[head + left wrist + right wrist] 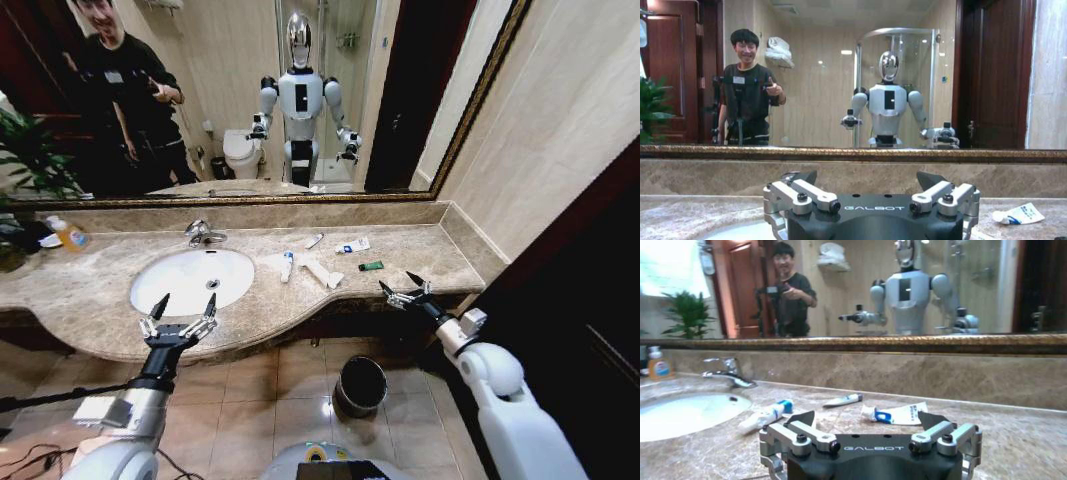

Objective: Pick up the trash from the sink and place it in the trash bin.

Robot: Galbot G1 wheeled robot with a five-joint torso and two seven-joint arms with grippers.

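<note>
Both grippers spread wide, empty, at counter front edge.
L gripper (183,311) by basin (190,280); R gripper (405,290). Trash tubes (287,265), tissue (322,272), green bit (371,266) at R's 10 o'clock: light, tubes slippery, prob. pinch mid-body.

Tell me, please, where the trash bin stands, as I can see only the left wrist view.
Observer: The trash bin stands on the tiled floor below the counter's front edge, between the two arms.
Operator: Thank you. Is any trash lying in the sink by my left tool?
Observer: The sink basin looks bare. The tissue, a blue-capped tube and the green piece lie on the counter to its right.
Operator: And where is the right tool?
Observer: The right tool is open, above the counter's front edge, just right of the green piece.
</note>
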